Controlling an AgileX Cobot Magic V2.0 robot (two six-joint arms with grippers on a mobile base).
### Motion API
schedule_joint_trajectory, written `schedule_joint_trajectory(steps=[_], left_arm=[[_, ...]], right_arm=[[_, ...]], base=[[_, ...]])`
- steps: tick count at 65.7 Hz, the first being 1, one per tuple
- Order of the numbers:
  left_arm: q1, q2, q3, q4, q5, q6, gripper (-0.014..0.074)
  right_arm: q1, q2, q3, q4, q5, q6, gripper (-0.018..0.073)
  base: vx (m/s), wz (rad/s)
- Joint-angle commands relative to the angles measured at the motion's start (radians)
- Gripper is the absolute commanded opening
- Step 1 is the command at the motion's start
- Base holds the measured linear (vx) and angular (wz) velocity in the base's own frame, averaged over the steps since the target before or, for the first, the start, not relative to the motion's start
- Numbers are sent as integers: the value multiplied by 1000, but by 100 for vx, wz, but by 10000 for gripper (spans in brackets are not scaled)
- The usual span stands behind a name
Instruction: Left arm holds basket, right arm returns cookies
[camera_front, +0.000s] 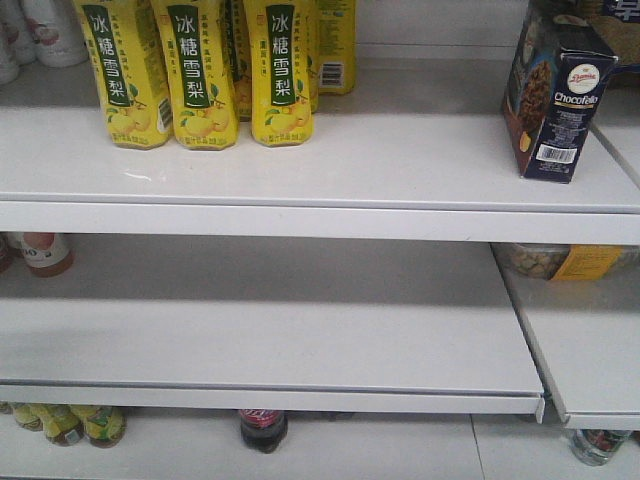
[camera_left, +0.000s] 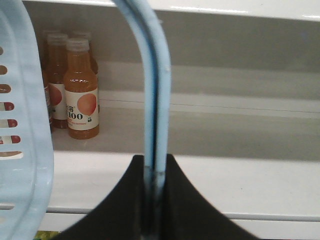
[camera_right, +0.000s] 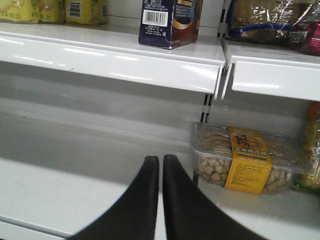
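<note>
A: Front view, what's around?

B: Cookies (camera_front: 556, 98) stand upright on the top shelf (camera_front: 300, 170), right end, long axis vertical, barcode face toward the cam, box turned a bit so a corner points out. Yellow pear-drink bottles (camera_front: 205, 70) sit well apart to the left. Nothing between them. Snack tub (camera_front: 565, 262) one shelf down, right.

A: Left wrist view?

B: My left claw (camera_left: 152, 200) is clenched on the basket handle (camera_left: 155, 95), which runs up between the jaws. Basket (camera_left: 22, 130) wall w/ slots hangs at left. Orange juice bottles (camera_left: 80, 95) stand behind on a shelf.

A: Right wrist view?

B: My right claw (camera_right: 161, 200) is closed, tips nearly touching, gripping nothing, low in front of the lower shelf. Cookies (camera_right: 167, 22) are up on the top shelf, near its right end. Clear tub w/ yellow label (camera_right: 245, 160) just right of the claw.
</note>
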Motion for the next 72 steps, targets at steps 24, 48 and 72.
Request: schedule_joint_trajectory(steps=[24, 48, 72], left_arm=[[2, -18, -30, 21, -95, 14, -3], [2, -18, -30, 21, -95, 14, -3], [2, -18, -30, 21, -95, 14, -3]], right_arm=[[-324, -17, 59, 535, -270, -519, -11], [-325, -15, 206, 354, -475, -237, -11], [-326, -15, 206, 415, -485, -294, -11]], base=[[0, 0], [0, 0], [0, 0]])
